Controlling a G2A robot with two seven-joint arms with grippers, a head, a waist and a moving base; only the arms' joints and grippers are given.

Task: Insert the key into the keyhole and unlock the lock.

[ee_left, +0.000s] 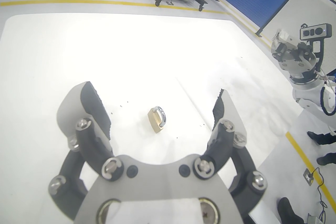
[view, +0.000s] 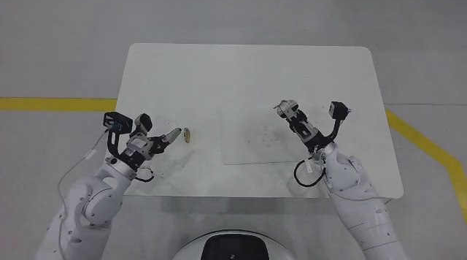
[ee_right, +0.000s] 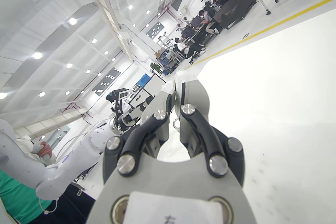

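Observation:
A small brass padlock [view: 187, 135] with a silver shackle lies on the white table [view: 248, 70] near its front left. In the left wrist view the padlock [ee_left: 156, 120] lies on its side just beyond my left gripper [ee_left: 156, 92], whose fingers stand wide open on either side of it, not touching it. In the top view the left gripper [view: 169, 137] sits right beside the lock. My right gripper [view: 284, 106] hangs over the table's right half, far from the lock. Its taped fingertips [ee_right: 175, 83] are pressed together. I see what looks like a key between them.
The right arm's gripper [ee_left: 282, 38] shows in the left wrist view near the picture's right edge. A faint rectangular outline [view: 263, 147] marks the table's front middle. Yellow floor tape [view: 51, 104] runs beside the table.

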